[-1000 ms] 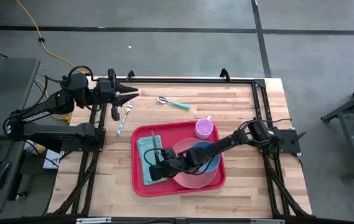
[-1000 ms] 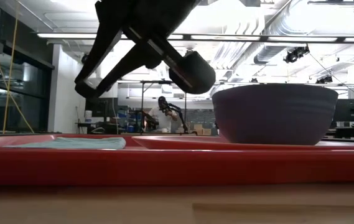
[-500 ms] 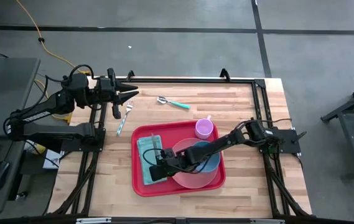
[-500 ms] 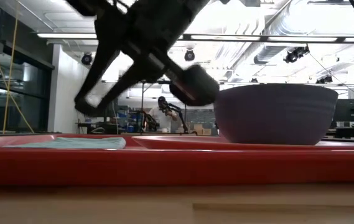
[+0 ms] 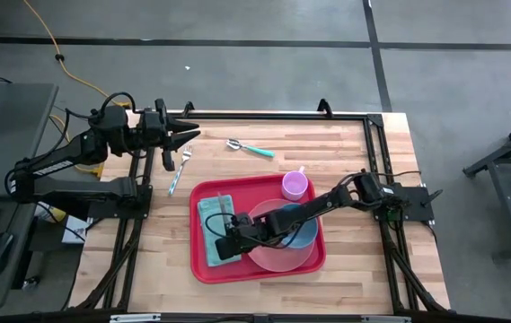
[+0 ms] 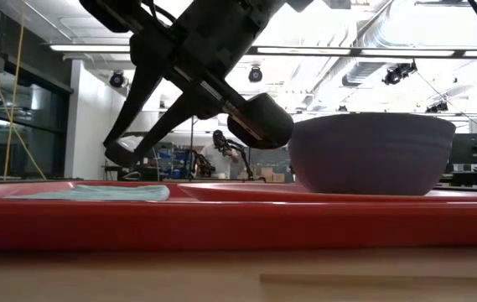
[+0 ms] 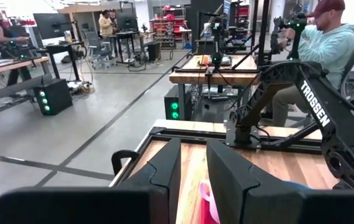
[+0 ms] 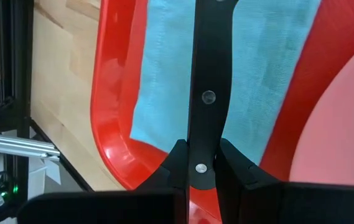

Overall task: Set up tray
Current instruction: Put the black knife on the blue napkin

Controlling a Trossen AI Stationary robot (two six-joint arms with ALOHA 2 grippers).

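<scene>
The red tray (image 5: pixel 203 263) lies at the table's middle with a teal napkin (image 5: pixel 208 215) at its left end, a pink plate (image 5: pixel 282 260), a blue bowl (image 5: pixel 302 235) and a pink cup (image 5: pixel 295 186). My right gripper (image 5: pixel 228 240) reaches over the napkin, shut on a black-handled knife (image 8: pixel 208 74). The knife runs near to far above the napkin (image 8: pixel 164 74). My left gripper (image 5: pixel 186 135) waits level at the far left corner, fingers apart, holding nothing. My right gripper pinches the knife's black riveted handle (image 8: pixel 201 134) between its two fingers (image 8: pixel 236 165), which stand on either side of its flat strip. It comes slanting down from the table's right. In the low view the gripper's lower end (image 6: pixel 119 153) stays clear above the napkin (image 6: pixel 95 192).
A fork (image 5: pixel 179 168) and a teal-handled spoon (image 5: pixel 251 148) lie on the bare wood beyond the tray's far edge. Black frame rails run along the table's sides. People work at benches in the room behind.
My right gripper has tipped and sunk a little toward the napkin with the knife, still shut on it. The dishes and tray have not moved.
</scene>
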